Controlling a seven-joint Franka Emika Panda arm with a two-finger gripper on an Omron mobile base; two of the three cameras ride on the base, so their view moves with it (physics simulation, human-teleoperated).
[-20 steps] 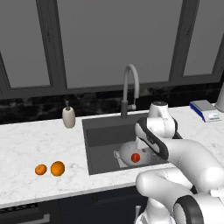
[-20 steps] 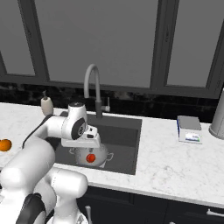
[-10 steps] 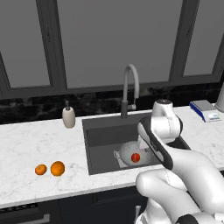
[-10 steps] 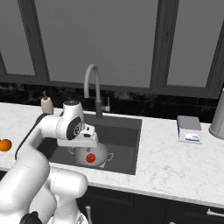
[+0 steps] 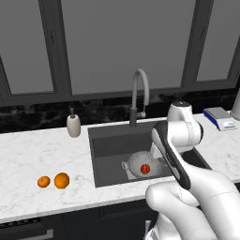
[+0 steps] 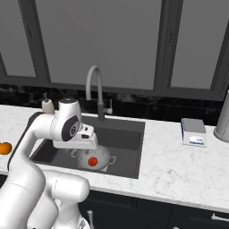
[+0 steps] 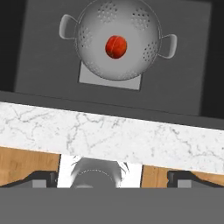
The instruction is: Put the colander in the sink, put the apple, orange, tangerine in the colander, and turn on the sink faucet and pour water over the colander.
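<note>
Colander in sink, apple inside, far rim hidden by arm in left base view. Orange, tangerine on tabletop. Claw apart, empty, tips cut off.

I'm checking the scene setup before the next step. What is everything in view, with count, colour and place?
sink: 1, dark grey, set in the counter
colander: 1, silver, in the sink
apple: 1, red, inside the colander
orange: 1, bright orange, on the counter left of the sink
tangerine: 1, deeper orange, just left of the orange
sink faucet: 1, grey, behind the sink
soap bottle: 1, cream, left of the faucet
counter: 1, white marble
end effector: 1, dark-tipped, open, above the counter's front edge
</note>
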